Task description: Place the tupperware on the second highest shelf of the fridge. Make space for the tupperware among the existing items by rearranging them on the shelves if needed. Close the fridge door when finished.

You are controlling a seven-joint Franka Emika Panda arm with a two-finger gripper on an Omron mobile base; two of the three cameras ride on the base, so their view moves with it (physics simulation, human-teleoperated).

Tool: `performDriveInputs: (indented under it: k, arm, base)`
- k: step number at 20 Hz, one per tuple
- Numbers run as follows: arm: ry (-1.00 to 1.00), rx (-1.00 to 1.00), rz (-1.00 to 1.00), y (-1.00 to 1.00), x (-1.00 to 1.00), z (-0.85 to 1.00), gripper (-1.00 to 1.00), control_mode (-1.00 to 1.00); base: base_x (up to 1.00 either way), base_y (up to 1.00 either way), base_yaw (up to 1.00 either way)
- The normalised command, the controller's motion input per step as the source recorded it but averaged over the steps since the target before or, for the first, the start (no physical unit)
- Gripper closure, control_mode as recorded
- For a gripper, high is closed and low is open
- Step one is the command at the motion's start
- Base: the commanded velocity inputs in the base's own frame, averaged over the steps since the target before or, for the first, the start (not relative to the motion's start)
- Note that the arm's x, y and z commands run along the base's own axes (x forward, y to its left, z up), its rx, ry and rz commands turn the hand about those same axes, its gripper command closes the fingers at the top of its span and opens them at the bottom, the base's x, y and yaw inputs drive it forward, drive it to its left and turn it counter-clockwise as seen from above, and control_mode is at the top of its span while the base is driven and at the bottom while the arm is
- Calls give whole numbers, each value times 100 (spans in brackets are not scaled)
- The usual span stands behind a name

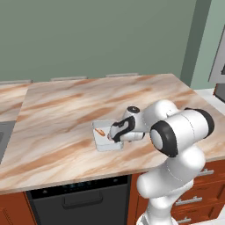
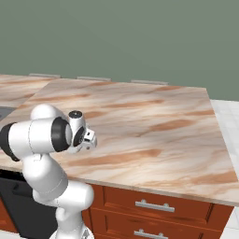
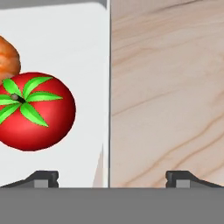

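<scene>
The white arm is bent low over the marbled tan-and-cream stone bench (image 1: 66,110), its claw (image 1: 115,134) pointing down at the small shallow pale grey-white tupperware tray with rounded corners (image 1: 105,136). That tray sits toward the front edge of the bench, a little in from it and roughly midway along the stretch I can see, above the black appliance front (image 1: 79,202) under the bench. Inside it lie a glossy red tomato with a green star-shaped stalk (image 3: 33,111) and an orange-brown chicken drumstick (image 3: 8,59), the two close together at one side of the tray.

The claw stands open wide, holding nothing. From the hand view, its two dark fingertips (image 3: 41,178) rise on either side of the tray's pale side wall (image 3: 107,87): one tip over the tray floor near the tomato, the other over bare bench. To my eye that straddle is deliberate. A tray this shallow and wide offers little to grab across its body, so pinching one thin wall looks like the sensible hold, and the inner finger has come in on the side where the tomato leaves just enough room.

I'd judge the job is at its very start: the tray is not yet lifted, and the shelving and door work lies ahead. A one-wall pinch may let the tray tip and the tomato roll.

I can read no brand, label or writing anywhere, neither on the tray nor on the arm or the red-brown drawer fronts (image 2: 158,205).
</scene>
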Motion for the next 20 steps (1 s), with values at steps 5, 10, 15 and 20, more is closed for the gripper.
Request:
performDriveInputs:
  k: [5,10,15,20]
  arm:
    - [-1,0,0,0,2,-2,100,-100]
    - [-1,0,0,-1,0,-2,100,-100]
    - [-23,12,0,-3,-16,-1,100,-100]
    - [-27,15,-5,-9,-54,42,100,-100]
  base:
    - [0,0,0]
    - [0,0,0]
    - [0,0,0]
    - [0,0,0]
